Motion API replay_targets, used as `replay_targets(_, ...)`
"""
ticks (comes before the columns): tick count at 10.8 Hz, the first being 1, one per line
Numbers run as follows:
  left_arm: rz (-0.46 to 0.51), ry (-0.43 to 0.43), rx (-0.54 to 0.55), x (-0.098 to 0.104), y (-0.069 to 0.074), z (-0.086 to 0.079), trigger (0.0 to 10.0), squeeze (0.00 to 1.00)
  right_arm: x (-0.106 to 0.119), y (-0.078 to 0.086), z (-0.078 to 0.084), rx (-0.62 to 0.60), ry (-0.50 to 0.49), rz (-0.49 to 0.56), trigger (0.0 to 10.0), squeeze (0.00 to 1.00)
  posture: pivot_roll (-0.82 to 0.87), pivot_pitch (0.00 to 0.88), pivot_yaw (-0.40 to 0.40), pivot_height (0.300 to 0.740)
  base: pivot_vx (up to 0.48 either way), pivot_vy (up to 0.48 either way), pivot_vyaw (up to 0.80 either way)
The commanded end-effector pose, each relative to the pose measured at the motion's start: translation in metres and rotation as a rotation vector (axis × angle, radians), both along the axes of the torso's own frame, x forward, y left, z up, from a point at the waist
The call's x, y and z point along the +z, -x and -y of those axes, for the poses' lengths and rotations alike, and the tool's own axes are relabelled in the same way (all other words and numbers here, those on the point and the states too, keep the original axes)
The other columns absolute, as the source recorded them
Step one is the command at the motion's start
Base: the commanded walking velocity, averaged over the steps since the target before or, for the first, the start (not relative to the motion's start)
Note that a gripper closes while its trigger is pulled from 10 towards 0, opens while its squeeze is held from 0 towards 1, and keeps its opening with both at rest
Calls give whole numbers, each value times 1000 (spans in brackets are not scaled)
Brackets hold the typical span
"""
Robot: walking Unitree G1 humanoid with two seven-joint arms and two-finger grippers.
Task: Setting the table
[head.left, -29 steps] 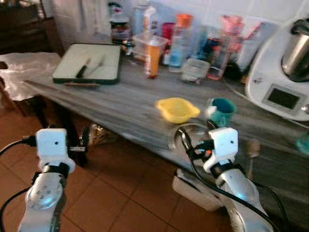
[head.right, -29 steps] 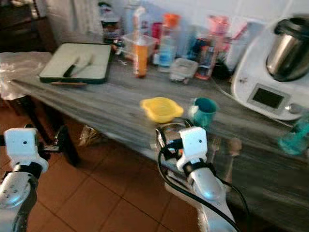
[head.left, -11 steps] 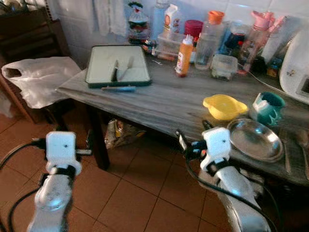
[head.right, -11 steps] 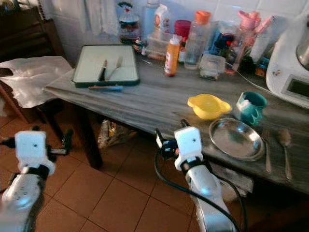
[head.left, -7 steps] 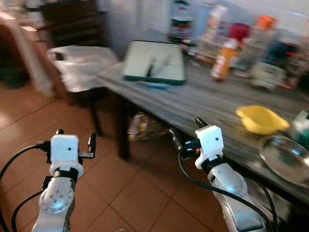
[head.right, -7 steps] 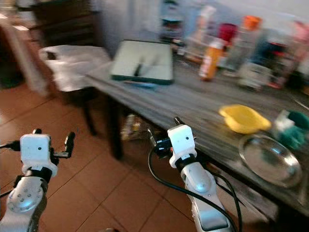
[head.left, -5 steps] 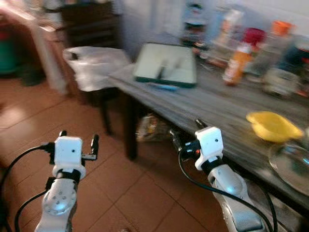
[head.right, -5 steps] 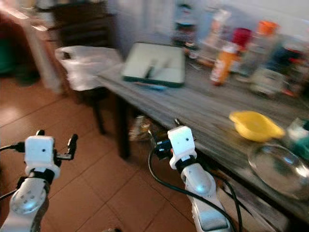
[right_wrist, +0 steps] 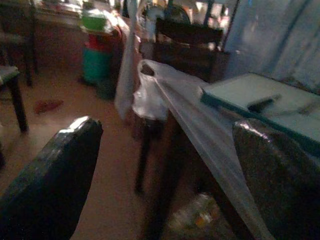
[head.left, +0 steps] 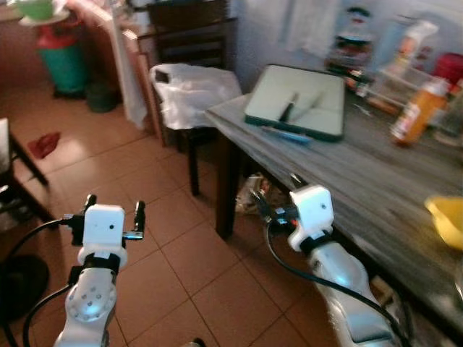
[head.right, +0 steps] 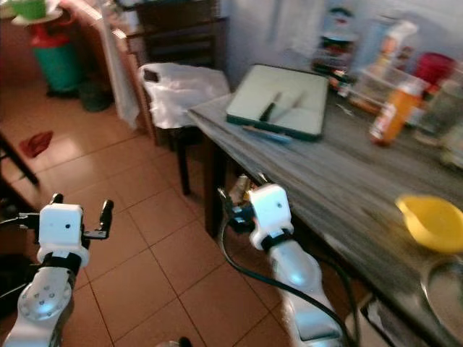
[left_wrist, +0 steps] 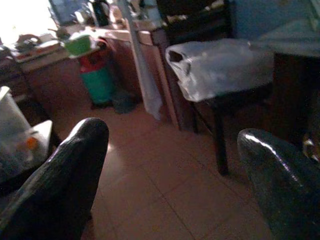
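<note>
I see the grey tabletop (head.left: 376,173) on my right, carrying a green-rimmed tray (head.left: 296,101) with cutlery and, nearer, a yellow bowl (head.right: 432,221), while my left claw (head.left: 112,217) and right claw (head.right: 235,195) hang spread and empty over the tiled floor (head.left: 166,246).

Both arms raised forward, left claw (head.left: 112,217) and right claw (head.right: 239,196) apparently open, empty.

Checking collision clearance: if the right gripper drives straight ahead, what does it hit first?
Likely the table edge. The right gripper sits by the table's near side, jaws open, and its wrist view looks along that edge toward the white bag on the chair. Depth is unclear.
</note>
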State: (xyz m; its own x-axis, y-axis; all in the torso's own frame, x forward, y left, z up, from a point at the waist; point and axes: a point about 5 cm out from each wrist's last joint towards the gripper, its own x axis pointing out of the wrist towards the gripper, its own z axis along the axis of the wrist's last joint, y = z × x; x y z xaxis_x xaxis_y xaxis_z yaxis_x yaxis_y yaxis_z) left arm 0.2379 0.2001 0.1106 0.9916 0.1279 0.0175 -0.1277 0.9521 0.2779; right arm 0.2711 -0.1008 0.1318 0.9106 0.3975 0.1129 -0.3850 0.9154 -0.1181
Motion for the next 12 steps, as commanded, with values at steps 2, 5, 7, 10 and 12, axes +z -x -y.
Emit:
replay_targets(2,17,2,-8,2,-1,6,10000,0,6,-3,1,-1,-8,21,10000,0,199,7,-46,740,0,0,800)
replay_targets(5,8,2,-1,1,0,0,10000,0,9,-4,1,-1,-11,30,10000,0,193,3,-47,740,0,0,800)
replay_targets(7,-4,8,26,-3,0,-2,10000,0,6,-4,3,-4,-6,22,10000,0,192,1,-49,740,0,0,800)
replay_targets(10,-3,0,40,-7,1,1,10000,0,0,-4,4,9,10,1,10000,0,193,0,-64,740,0,0,800)
replay_targets(12,-64,11,65,-22,3,-4,10000,0,-4,-5,3,16,18,-13,10000,0,197,0,-70,740,0,0,616)
